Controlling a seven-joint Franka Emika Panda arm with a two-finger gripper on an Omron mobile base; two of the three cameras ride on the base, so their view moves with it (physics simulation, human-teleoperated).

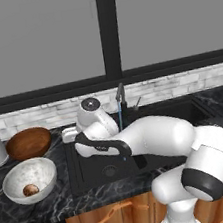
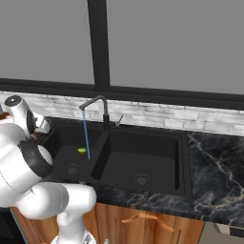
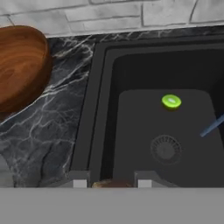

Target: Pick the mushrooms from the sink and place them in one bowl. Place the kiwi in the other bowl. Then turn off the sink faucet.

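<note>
Room: dark marble bench [image 1: 42,210] ran under a wide window, with a pale brick strip behind it.
Sink: black double sink [image 2: 183,162] sat in the bench; a thin blue stream fell from the faucet [image 2: 97,107] into the left basin, so the water was on.
End effector: end effector [image 3: 111,183] hung over the near left edge of the sink; its tips stood close together, and a brown lump between them looked like a mushroom [image 3: 113,183], clamped.
White bowl: white bowl [image 1: 14,176] stood on the bench left of the sink, with one mushroom [image 1: 30,189] already inside.
Wooden bowl: wooden bowl [image 1: 28,142] stood just behind the white one, without fruit in the visible part.
Kiwi: kiwi [image 3: 171,101] lay on the basin floor, near the drain.
Key relation: white bowl lay to the left of the end effector, nearer to the robot than the wooden bowl; I judge the carried mushroom should go there.
</note>
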